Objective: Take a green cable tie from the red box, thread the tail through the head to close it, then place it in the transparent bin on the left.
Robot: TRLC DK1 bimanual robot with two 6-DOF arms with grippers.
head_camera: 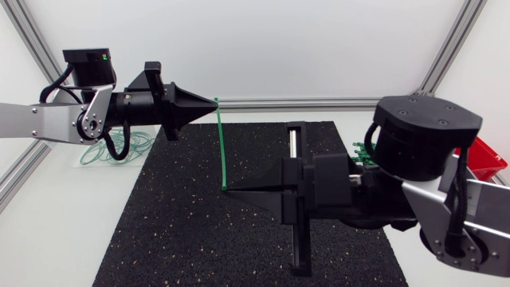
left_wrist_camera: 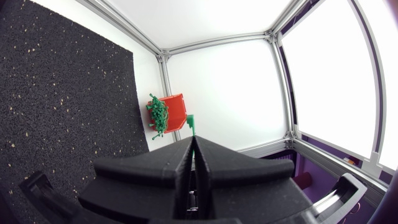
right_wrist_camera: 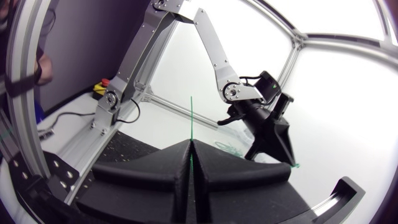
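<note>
A green cable tie (head_camera: 221,147) runs as a thin, slightly bowed strip over the black mat (head_camera: 183,231), between my two gripper tips. My left gripper (head_camera: 216,103) is shut, and the tie's far end meets its tip. In the left wrist view a short green end (left_wrist_camera: 191,122) sticks out past the left gripper (left_wrist_camera: 194,140). My right gripper (head_camera: 226,189) is shut on the near end. The tie (right_wrist_camera: 191,118) rises from the right gripper (right_wrist_camera: 191,142). The red box (left_wrist_camera: 176,111) holds a bunch of green ties (left_wrist_camera: 158,116). The transparent bin (head_camera: 102,155) at the back left holds looped ties.
A long black rail is part of the gripper on my right arm, above the mat. The red box (head_camera: 488,158) sits at the right edge, partly behind that arm, with loose ties (head_camera: 362,150) showing beside it. Aluminium frame posts (head_camera: 319,103) border the back of the table.
</note>
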